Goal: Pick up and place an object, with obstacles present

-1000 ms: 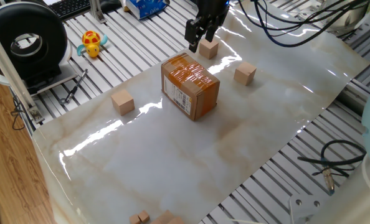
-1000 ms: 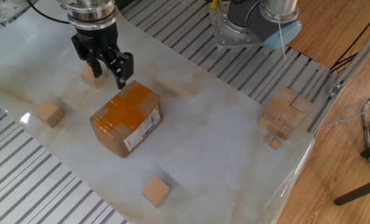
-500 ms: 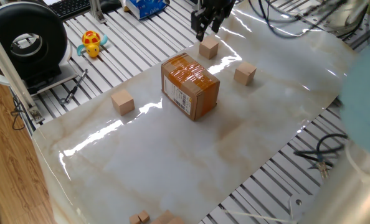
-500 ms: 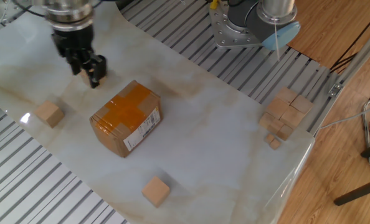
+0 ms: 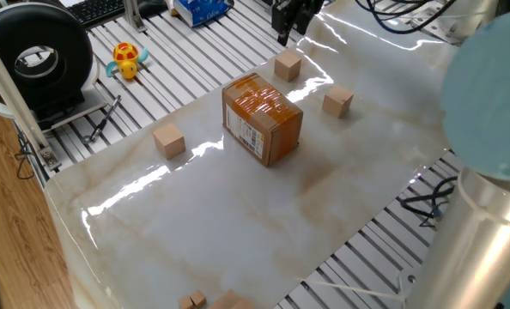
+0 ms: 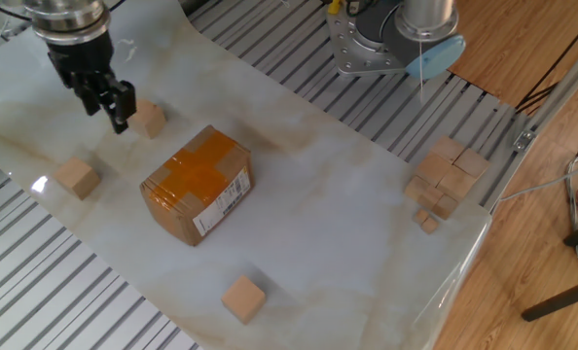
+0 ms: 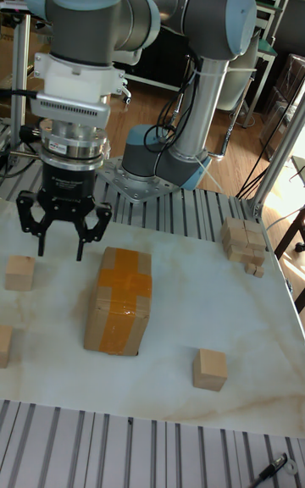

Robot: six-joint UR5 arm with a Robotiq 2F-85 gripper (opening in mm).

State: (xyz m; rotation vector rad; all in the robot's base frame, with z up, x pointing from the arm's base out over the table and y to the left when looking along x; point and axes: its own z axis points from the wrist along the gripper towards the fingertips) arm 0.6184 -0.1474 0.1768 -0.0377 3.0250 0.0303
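Observation:
Three loose tan wooden cubes lie on the marble sheet: one point(image 5: 287, 65) point(image 6: 150, 119) point(image 7: 20, 272) just beyond the taped cardboard box point(image 5: 264, 118) point(image 6: 197, 185) point(image 7: 119, 300), one point(image 5: 337, 101) point(image 6: 76, 178) to its side, and one point(image 5: 169, 140) point(image 6: 243, 297) point(image 7: 210, 368) on the opposite side. My gripper point(image 5: 289, 26) point(image 6: 102, 105) point(image 7: 61, 246) hangs open and empty, well above the table, beside the first cube and apart from it.
A stack of several more cubes point(image 6: 450, 175) point(image 7: 246, 244) sits near the arm's base point(image 6: 386, 44). A yellow toy point(image 5: 128, 60) and a black reel point(image 5: 36, 60) lie off the sheet on the slatted table. Cables run near the sheet's right edge point(image 5: 452, 215).
My gripper has moved from about over the box next to the cube, away toward the sheet's far edge. The cube stays on the table and the box has not moved.

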